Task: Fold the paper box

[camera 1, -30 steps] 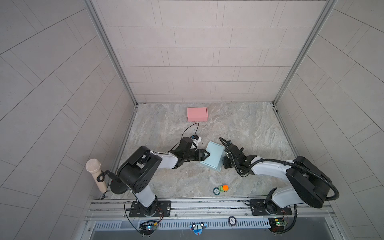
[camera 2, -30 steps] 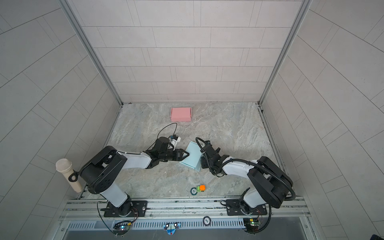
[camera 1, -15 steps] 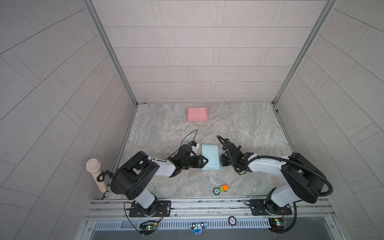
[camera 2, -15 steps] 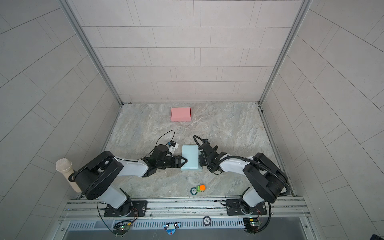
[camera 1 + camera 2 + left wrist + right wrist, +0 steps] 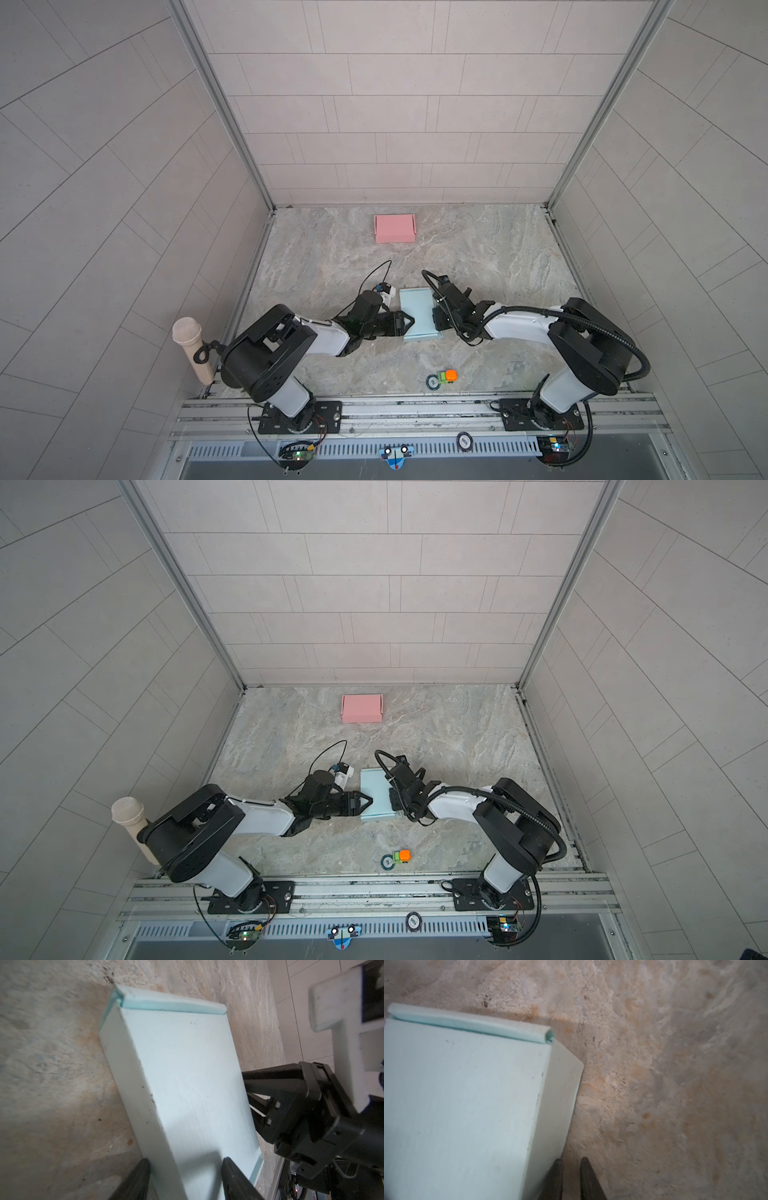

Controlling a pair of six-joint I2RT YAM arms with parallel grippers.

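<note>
My left gripper sits half open astride one wall of the blue paper box, my right gripper nearly closed and empty beside the opposite wall, so I'd squeeze evenly.

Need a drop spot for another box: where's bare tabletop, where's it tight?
Free: the wide strip between the pink box and the blue box; the right side of the table up to the far wall; the patch left of the pink box. Tight: mid-front, where left gripper and right gripper flank the blue box, and by the orange-green toy.
</note>
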